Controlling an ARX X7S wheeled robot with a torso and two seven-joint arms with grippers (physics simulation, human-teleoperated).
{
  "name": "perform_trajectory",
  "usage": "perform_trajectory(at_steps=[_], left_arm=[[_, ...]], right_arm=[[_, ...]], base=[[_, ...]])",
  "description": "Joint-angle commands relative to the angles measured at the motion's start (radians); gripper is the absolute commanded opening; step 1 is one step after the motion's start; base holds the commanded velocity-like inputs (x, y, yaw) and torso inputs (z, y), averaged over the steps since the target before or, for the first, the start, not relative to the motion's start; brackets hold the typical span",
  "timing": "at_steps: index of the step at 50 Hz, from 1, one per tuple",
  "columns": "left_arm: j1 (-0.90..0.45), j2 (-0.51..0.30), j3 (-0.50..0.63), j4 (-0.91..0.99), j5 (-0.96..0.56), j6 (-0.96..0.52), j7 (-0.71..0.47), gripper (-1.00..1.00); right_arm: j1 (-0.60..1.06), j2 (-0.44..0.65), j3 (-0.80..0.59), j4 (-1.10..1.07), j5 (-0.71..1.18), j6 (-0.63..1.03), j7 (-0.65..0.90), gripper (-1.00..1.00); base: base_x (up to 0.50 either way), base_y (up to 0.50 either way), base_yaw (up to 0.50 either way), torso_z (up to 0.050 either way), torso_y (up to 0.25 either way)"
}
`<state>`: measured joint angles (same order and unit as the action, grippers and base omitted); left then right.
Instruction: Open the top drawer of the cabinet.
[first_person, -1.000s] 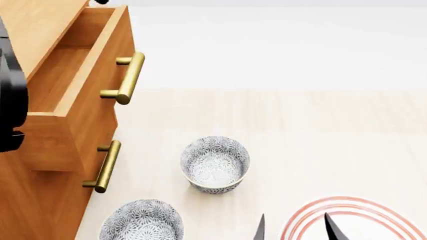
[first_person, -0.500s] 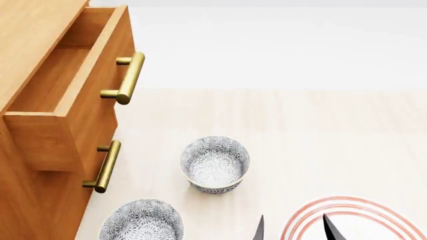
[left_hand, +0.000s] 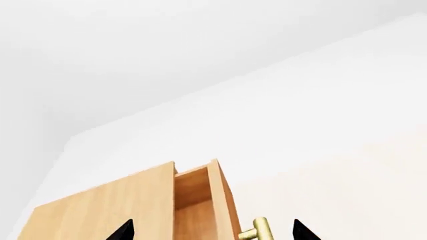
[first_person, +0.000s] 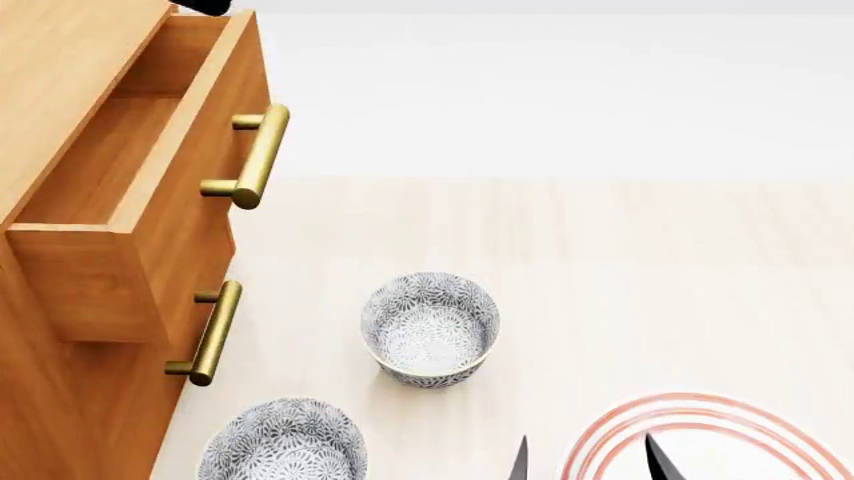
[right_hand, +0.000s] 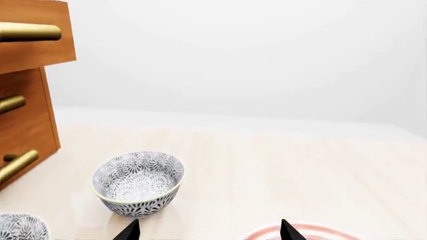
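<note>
we are seeing the left arm coming back into the head view: one second ago its black bulk was covering the left edge beside the top drawer (first_person: 140, 150), half a second ago it was gone altogether, and now only a small dark piece is showing at the top edge above the drawer's back corner. the right gripper (first_person: 587, 458) fingertips are sitting a touch lower at the bottom edge than they were a second ago.

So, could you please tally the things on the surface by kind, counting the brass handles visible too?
Cabinet: 1
Patterned bowls: 2, one farther back, one at the head view's lower edge
Red-ringed plate: 1
Brass handles: 3, top, middle, bottom
Total: 7
</note>
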<state>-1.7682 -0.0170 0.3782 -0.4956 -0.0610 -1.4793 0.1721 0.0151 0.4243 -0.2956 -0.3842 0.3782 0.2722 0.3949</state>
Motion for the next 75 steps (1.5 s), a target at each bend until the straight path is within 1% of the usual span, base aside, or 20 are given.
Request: perform_trajectory(at_steps=[1, 2, 4, 6, 8, 10, 11, 13, 14, 18, 21, 24, 27, 33, 41, 43, 56, 64, 67, 75], left_arm=[[0.055, 0.008, -0.069, -0.084, -0.068, 0.035, -0.062, 1.00], [0.056, 0.011, -0.090, -0.101, -0.082, 0.042, -0.077, 1.00], [0.056, 0.011, -0.096, -0.107, -0.105, 0.045, -0.093, 1.00], [0.037, 0.015, -0.160, -0.172, -0.175, 0.064, -0.161, 1.00], [0.025, 0.015, -0.184, -0.204, -0.229, 0.077, -0.206, 1.00], [0.019, 0.012, -0.177, -0.221, -0.257, 0.087, -0.228, 1.00], [0.010, 0.014, -0.205, -0.254, -0.277, 0.097, -0.264, 1.00], [0.006, 0.013, -0.201, -0.286, -0.298, 0.118, -0.296, 1.00], [0.004, 0.013, -0.211, -0.306, -0.321, 0.123, -0.305, 1.00], [0.009, 0.008, -0.187, -0.318, -0.352, 0.138, -0.318, 1.00], [-0.003, 0.007, -0.223, -0.365, -0.370, 0.165, -0.352, 1.00], [0.002, 0.004, -0.212, -0.377, -0.383, 0.181, -0.352, 1.00], [-0.003, 0.001, -0.241, -0.414, -0.404, 0.203, -0.362, 1.00], [0.005, -0.011, -0.209, -0.438, -0.403, 0.234, -0.354, 1.00], [0.039, -0.017, -0.142, -0.428, -0.393, 0.255, -0.333, 1.00], [0.052, -0.020, -0.109, -0.408, -0.384, 0.261, -0.321, 1.00], [0.081, -0.038, -0.097, -0.435, -0.397, 0.292, -0.307, 1.00], [0.082, -0.036, -0.110, -0.509, -0.410, 0.340, -0.287, 1.00], [0.078, -0.034, -0.112, -0.586, -0.406, 0.383, -0.272, 1.00], [0.121, -0.035, -0.105, -0.619, -0.414, 0.427, -0.237, 1.00]], right_arm=[[-0.008, -0.002, -0.005, 0.013, -0.006, -0.018, -0.001, 1.00], [-0.010, -0.002, -0.006, 0.013, -0.008, -0.019, -0.001, 1.00], [-0.010, 0.001, -0.005, 0.009, -0.005, -0.013, 0.001, 1.00], [-0.011, 0.004, -0.002, 0.003, -0.002, -0.009, 0.004, 1.00], [-0.009, 0.005, -0.002, -0.001, -0.001, -0.004, 0.006, 1.00], [-0.008, 0.005, -0.003, 0.003, -0.002, -0.006, 0.005, 1.00], [-0.007, 0.004, -0.004, 0.005, -0.003, -0.006, 0.005, 1.00], [-0.005, 0.004, -0.006, 0.009, -0.008, -0.007, 0.007, 1.00], [-0.004, 0.003, -0.009, 0.014, -0.011, -0.009, 0.006, 1.00], [-0.001, 0.007, -0.007, 0.003, -0.006, 0.001, 0.009, 1.00], [0.000, 0.007, -0.006, 0.008, -0.007, -0.002, 0.009, 1.00], [0.002, 0.005, -0.010, 0.013, -0.010, -0.004, 0.009, 1.00], [0.004, 0.003, -0.015, 0.022, -0.020, -0.010, 0.010, 1.00], [0.002, 0.004, -0.016, 0.025, -0.019, -0.010, 0.010, 1.00], [0.001, -0.002, -0.023, 0.045, -0.021, -0.025, 0.004, 1.00], [0.000, -0.001, -0.022, 0.045, -0.020, -0.026, 0.005, 1.00], [-0.004, -0.004, -0.030, 0.059, -0.024, -0.037, 0.004, 1.00], [-0.008, 0.002, -0.027, 0.051, -0.020, -0.033, 0.008, 1.00], [-0.010, 0.002, -0.029, 0.047, -0.021, -0.032, 0.009, 1.00], [-0.011, 0.002, -0.035, 0.048, -0.024, -0.031, 0.012, 1.00]], base=[[0.00, 0.00, 0.00, 0.000, 0.000], [0.00, 0.00, 0.00, 0.000, 0.000], [0.00, 0.00, 0.00, 0.000, 0.000], [0.00, 0.00, 0.00, 0.000, 0.000], [0.00, 0.00, 0.00, 0.000, 0.000], [0.00, 0.00, 0.00, 0.000, 0.000], [0.00, 0.00, 0.00, 0.000, 0.000], [0.00, 0.00, 0.00, 0.000, 0.000], [0.00, 0.00, 0.00, 0.000, 0.000], [0.00, 0.00, 0.00, 0.000, 0.000], [0.00, 0.00, 0.00, 0.000, 0.000], [0.00, 0.00, 0.00, 0.000, 0.000], [0.00, 0.00, 0.00, 0.000, 0.000], [0.00, 0.00, 0.00, 0.000, 0.000], [0.00, 0.00, 0.00, 0.000, 0.000], [0.00, 0.00, 0.00, 0.000, 0.000], [0.00, 0.00, 0.00, 0.000, 0.000], [0.00, 0.00, 0.00, 0.000, 0.000], [0.00, 0.00, 0.00, 0.000, 0.000], [0.00, 0.00, 0.00, 0.000, 0.000]])
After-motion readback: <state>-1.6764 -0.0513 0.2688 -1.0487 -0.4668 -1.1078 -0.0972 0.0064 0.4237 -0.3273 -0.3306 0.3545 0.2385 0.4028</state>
